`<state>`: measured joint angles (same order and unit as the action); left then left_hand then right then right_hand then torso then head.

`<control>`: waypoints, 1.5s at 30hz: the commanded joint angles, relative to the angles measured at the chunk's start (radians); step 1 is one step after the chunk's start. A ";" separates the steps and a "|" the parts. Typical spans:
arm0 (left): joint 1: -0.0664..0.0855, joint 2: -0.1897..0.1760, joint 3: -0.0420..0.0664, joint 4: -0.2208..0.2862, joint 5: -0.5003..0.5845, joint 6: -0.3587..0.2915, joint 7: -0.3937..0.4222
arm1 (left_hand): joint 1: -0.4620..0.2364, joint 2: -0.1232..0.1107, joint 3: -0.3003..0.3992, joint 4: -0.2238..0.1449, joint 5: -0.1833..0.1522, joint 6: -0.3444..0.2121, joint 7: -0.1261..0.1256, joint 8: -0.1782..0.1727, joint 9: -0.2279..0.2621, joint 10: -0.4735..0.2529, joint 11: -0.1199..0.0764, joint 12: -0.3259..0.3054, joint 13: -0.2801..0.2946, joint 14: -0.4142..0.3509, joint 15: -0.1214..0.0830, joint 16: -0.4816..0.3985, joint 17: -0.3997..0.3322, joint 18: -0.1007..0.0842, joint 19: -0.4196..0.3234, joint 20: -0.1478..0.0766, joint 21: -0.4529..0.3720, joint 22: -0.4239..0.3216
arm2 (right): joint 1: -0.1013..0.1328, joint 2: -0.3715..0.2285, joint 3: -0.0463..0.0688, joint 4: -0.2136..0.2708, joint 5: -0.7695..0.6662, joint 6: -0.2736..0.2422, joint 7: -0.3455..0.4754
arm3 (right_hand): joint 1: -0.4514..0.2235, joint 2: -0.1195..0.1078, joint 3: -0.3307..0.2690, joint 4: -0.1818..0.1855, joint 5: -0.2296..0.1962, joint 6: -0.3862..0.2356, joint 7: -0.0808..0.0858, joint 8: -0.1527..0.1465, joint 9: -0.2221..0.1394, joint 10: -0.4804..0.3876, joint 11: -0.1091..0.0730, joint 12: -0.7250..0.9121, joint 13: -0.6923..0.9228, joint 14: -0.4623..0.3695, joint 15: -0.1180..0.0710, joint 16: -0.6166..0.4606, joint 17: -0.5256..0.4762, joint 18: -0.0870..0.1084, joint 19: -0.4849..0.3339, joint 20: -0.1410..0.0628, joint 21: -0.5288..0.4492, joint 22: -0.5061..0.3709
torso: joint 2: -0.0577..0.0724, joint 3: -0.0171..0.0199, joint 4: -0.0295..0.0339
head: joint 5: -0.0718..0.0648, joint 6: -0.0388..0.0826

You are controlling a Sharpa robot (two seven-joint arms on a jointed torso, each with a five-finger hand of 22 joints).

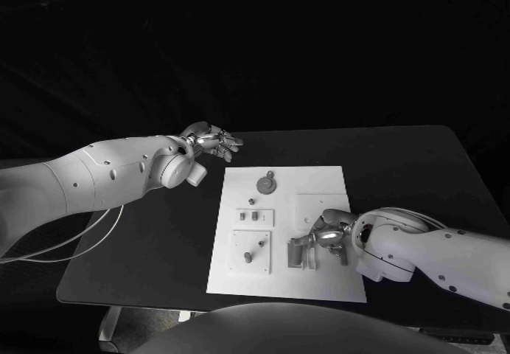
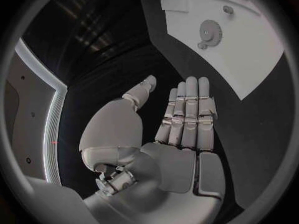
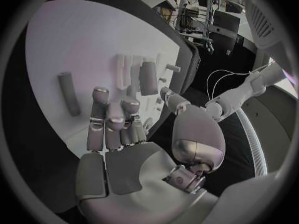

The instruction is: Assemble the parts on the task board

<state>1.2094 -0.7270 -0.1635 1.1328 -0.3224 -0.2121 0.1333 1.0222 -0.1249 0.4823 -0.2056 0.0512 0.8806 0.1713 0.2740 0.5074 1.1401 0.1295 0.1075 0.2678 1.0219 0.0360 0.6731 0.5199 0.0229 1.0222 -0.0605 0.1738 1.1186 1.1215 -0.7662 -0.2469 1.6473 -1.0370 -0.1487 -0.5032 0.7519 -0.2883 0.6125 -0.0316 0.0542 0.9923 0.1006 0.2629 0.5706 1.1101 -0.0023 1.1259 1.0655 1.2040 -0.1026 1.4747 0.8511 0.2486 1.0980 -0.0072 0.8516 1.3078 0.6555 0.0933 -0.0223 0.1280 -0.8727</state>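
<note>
Our right hand (image 1: 327, 237) hovers with fingers spread and holding nothing over the board's (image 1: 319, 184) right side, nearest the grey bar (image 3: 69, 93), which lies lengthwise just beyond its fingertips. Our left hand (image 1: 211, 140), also spread and unladen, waits off the board's far corner.

Black table (image 1: 425, 177) with a smooth dark top, rounded corner at the far right, white cable (image 1: 74, 243) looping down off the near left edge, dark cloth (image 1: 255, 59) hanging behind, lots of folds
</note>
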 commanded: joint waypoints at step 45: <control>0.001 0.000 0.001 0.001 -0.005 0.009 -0.011 | -0.007 -0.001 0.001 0.011 0.000 -0.009 0.003 0.004 -0.003 -0.012 0.001 0.006 -0.003 0.005 0.004 -0.011 0.007 0.020 -0.002 0.001 -0.006 0.003 | 0.001 0.036 0.000 -0.055 -0.082 0.046 0.195 | 0.185 0.065 -0.008 -0.069 -0.006 -0.126 0.061 -0.026 -0.018 -0.115 0.052 0.080 0.002 -0.099 0.048 0.049 0.026 0.013 -0.070 0.033 0.034 0.020 | 0.000 0.0004 0.0007 | 0.002 0.000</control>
<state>1.2094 -0.7272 -0.1636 1.1324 -0.3241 -0.2118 0.1197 1.0223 -0.1249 0.4824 -0.2001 0.0512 0.8770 0.1749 0.2740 0.5058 1.1339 0.1289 0.1075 0.2661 1.0219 0.0360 0.6692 0.5258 0.0313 1.0222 -0.0605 0.1738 1.1198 1.1229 -0.7313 -0.2471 1.5934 -1.1216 -0.1370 -0.3180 0.9354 -0.2293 0.6057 -0.1042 0.0543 0.8548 0.1548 0.2344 0.5513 0.9973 0.0569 1.1997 1.0685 1.1055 -0.0494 1.5200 0.8783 0.2475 1.0360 0.0271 0.8788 1.3078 0.6560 0.0929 -0.0219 0.1293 -0.8727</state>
